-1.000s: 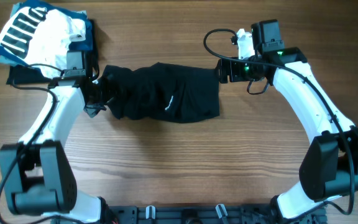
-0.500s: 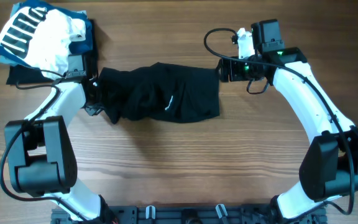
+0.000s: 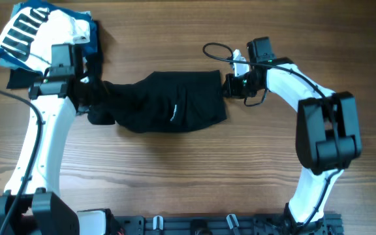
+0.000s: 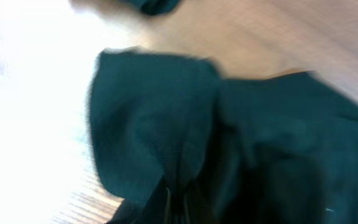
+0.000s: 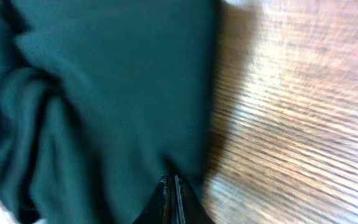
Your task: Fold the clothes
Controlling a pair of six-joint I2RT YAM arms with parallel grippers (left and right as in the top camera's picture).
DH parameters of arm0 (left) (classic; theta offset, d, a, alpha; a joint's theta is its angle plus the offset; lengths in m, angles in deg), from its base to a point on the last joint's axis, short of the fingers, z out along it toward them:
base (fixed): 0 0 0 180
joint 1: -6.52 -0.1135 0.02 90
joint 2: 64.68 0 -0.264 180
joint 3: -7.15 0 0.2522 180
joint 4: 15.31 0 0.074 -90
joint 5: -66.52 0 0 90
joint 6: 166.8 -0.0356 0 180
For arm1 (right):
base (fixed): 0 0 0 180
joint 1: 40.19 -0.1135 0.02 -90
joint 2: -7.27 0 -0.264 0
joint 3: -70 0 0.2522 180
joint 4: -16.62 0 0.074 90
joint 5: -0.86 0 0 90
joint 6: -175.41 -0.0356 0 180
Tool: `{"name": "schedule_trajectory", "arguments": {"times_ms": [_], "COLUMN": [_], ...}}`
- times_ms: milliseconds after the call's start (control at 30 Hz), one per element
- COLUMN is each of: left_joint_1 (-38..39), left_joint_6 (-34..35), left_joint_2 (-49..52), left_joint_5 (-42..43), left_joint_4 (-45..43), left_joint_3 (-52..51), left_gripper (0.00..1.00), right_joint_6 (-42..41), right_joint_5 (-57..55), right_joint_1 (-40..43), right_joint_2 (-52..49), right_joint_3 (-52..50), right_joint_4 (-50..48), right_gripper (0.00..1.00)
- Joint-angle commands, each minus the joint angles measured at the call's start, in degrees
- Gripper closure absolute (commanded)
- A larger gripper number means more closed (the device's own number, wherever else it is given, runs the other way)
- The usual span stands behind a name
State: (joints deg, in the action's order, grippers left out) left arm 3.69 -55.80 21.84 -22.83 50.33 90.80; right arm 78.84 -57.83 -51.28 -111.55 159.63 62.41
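Observation:
The black shirt point(image 3: 168, 104) lies bunched across the middle of the wooden table, a small white logo mark point(image 3: 173, 111) on its front. My left gripper point(image 3: 91, 99) is shut on the shirt's left end, where the cloth gathers into a narrow twist. My right gripper point(image 3: 228, 86) is shut on the shirt's right edge. In the left wrist view, dark fabric point(image 4: 185, 124) fans out from the left gripper point(image 4: 182, 208) at the bottom. In the right wrist view, the right gripper point(image 5: 171, 202) pinches the edge of the fabric point(image 5: 117, 93), with bare wood to its right.
A pile of other clothes point(image 3: 44, 32), white, blue-and-white striped and dark blue, sits at the table's far left corner, just behind my left arm. Bare wooden table point(image 3: 194, 170) stretches in front of the shirt.
Both grippers have shut on the shirt's ends. The left arm has swung outward and its gripper shifted left; the right gripper moved left and nearer. The shirt now looks stretched between them.

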Motion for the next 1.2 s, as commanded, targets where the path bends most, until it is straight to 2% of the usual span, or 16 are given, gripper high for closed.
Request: {"name": "schedule_trajectory", "arguments": {"times_ms": [0, 167, 333, 467, 533, 667, 700, 733, 767, 800, 833, 967, 1067, 1133, 1167], "left_joint_1": [6.7, 17.0, 28.3, 36.3, 37.6, 39.1, 39.8, 40.7, 41.7, 42.9, 43.5, 42.9, 36.4, 29.9, 25.5], "left_joint_6": [-4.1, -3.9, -2.5, -1.0, -0.5, 0.8, 1.8, 2.3, 2.2, 2.2, 2.2, 2.1, 1.8, 2.4, 3.9], "left_joint_2": [-1.7, 1.7, 14.4, 17.7, 17.7, 17.7, 17.7, 17.7, 17.7, 17.8, 17.8, 17.2, 11.2, 6.6, 4.6], "left_joint_5": [-1.6, -1.3, 7.1, 7.0, 7.1, 9.6, 9.6, 9.6, 9.6, 9.6, 9.6, 5.6, 2.3, 2.3, 2.3], "left_joint_4": [-0.2, -6.0, -18.1, -22.7, -23.4, -25.6, -25.7, -25.8, -26.4, -27.1, -27.5, -26.6, -17.7, -12.3, -9.3], "left_joint_3": [7.6, 8.0, 8.0, 8.0, 8.9, 10.4, 10.3, 10.3, 10.3, 10.3, 10.3, 10.4, 12.6, 12.9, 12.9], "left_gripper": [0.96, 0.96, 0.96, 0.96, 0.96, 0.96, 0.93, 0.83, 0.62, 0.24, 0.0, 0.0, 0.0, 0.0, 0.0], "right_joint_6": [0.6, 0.5, 0.3, -1.2, -1.5, -0.9, -1.1, -1.4, -1.6, -1.8, -2.1, -1.2, 1.6, 3.5, 3.5], "right_joint_5": [2.2, 2.2, 2.3, 14.5, 15.5, 14.8, 14.8, 14.8, 14.8, 14.8, 14.8, 14.9, 14.9, 14.8, 13.9], "right_joint_1": [-0.3, -0.3, 0.1, 10.0, 15.5, 19.3, 19.5, 19.5, 19.6, 19.7, 20.0, 20.9, 20.0, 17.4, 14.9], "right_joint_2": [-3.3, -3.6, -3.5, 2.4, 6.8, 8.0, 8.0, 8.0, 8.0, 8.0, 8.0, 8.0, 8.0, 8.0, 8.0], "right_joint_3": [-0.6, -0.6, -0.5, 4.7, 6.5, 6.5, 6.5, 6.5, 6.5, 6.5, 6.5, 6.5, 6.5, 6.5, 6.5], "right_joint_4": [-0.3, -0.3, -0.4, -0.5, 0.7, 3.1, 2.5, 1.9, 1.4, 1.2, 1.1, 1.7, 4.1, 5.9, 6.8], "right_gripper": [0.96, 0.96, 0.96, 0.96, 0.96, 0.95, 0.96, 0.96, 0.96, 0.96, 0.96, 0.96, 0.93, 0.83, 0.71]}}
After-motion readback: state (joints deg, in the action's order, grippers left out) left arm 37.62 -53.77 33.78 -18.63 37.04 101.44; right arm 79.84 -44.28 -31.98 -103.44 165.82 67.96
